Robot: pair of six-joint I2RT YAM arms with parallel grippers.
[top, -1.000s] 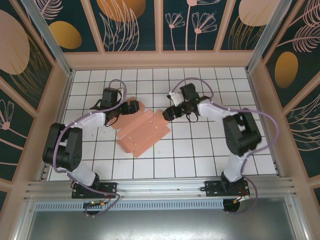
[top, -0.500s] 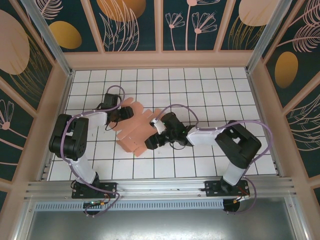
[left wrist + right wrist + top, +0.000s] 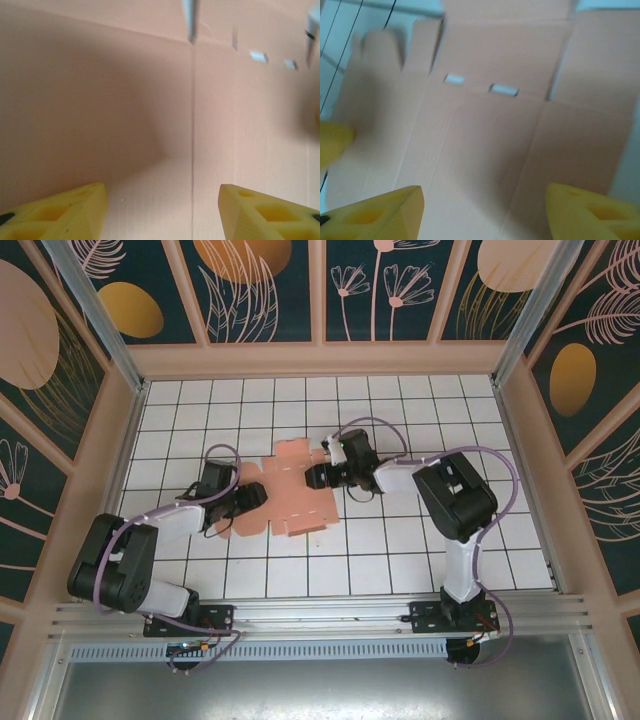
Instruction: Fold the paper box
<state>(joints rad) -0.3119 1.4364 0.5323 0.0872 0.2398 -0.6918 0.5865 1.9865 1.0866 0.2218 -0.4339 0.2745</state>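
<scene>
Flanking the paper box (image 3: 288, 502), the left gripper (image 3: 250, 497) and right gripper (image 3: 312, 476) both have jaws spread, gripping nothing.

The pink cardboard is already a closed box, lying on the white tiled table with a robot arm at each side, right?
No. The pink cardboard is not a closed box: the top view shows it spread out as an open sheet with flaps. It does lie on the white tiled table, with the left arm and right arm at either side.
</scene>
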